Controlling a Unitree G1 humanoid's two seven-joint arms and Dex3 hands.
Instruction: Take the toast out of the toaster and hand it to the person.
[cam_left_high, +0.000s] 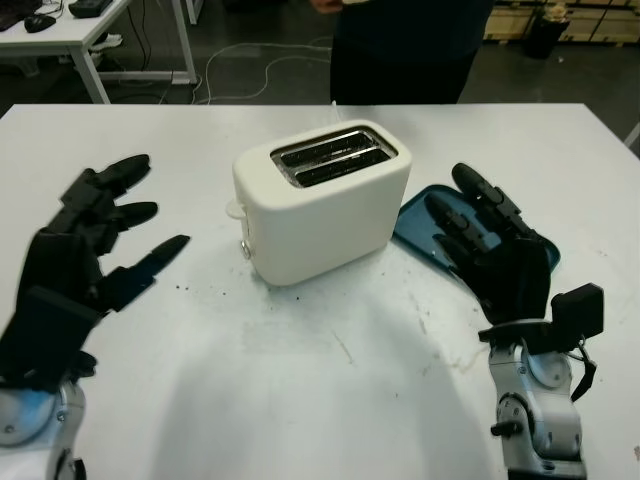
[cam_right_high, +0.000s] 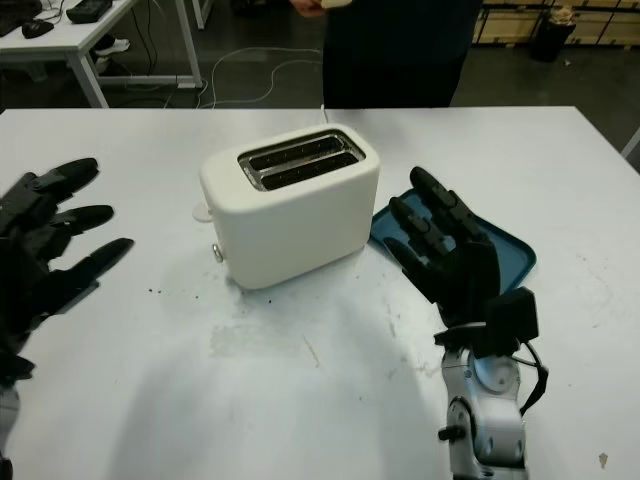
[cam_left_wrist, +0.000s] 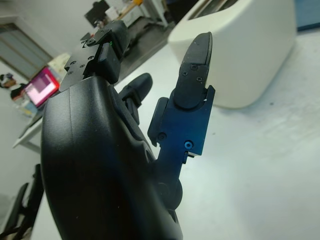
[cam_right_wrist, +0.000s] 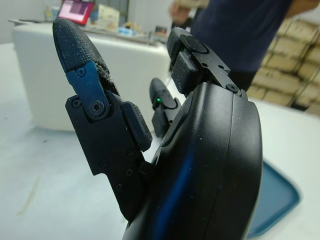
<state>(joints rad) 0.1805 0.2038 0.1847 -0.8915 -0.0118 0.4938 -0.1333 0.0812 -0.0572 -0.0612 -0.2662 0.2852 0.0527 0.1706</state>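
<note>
Hanging open and empty above the counter (cam_left_high: 330, 400) on the toaster's left — the left hand (cam_left_high: 85, 255), holding nothing, well apart from the appliance. Hovering likewise open and empty on the other side — the right hand (cam_right_high: 445, 250), over the near edge of a blue tray (cam_right_high: 515, 255), close beside the toaster but not touching it. Sitting between the two hands, a white two-slot toaster (cam_left_high: 320, 205), slots facing up and angled a little across the counter, a small knob showing on its near end. Looking into the slots (cam_left_high: 333, 157): dark inside, wire guides visible, no slice of toast rising above the rim, so not possible to tell whether bread is sitting low within or is gone. Standing at the far edge of the counter, a person (cam_right_high: 395, 50), one hand (cam_right_high: 320, 6) at the top of the frame possibly holding something pale — too little showing to name it. Judging the toast as light, stiff and brittle, rough-crusted rather than slippery, crumbling under a hard squeeze and possibly hot; calling for a gentle pinch on the top edge across its flat faces, lifting straight up to clear the wire guides. Carrying nothing, as far as can be seen — the tray, its bare surface showing around the right hand. Lying scattered on the counter before the toaster, a few dark crumbs (cam_left_high: 185, 288).
</note>
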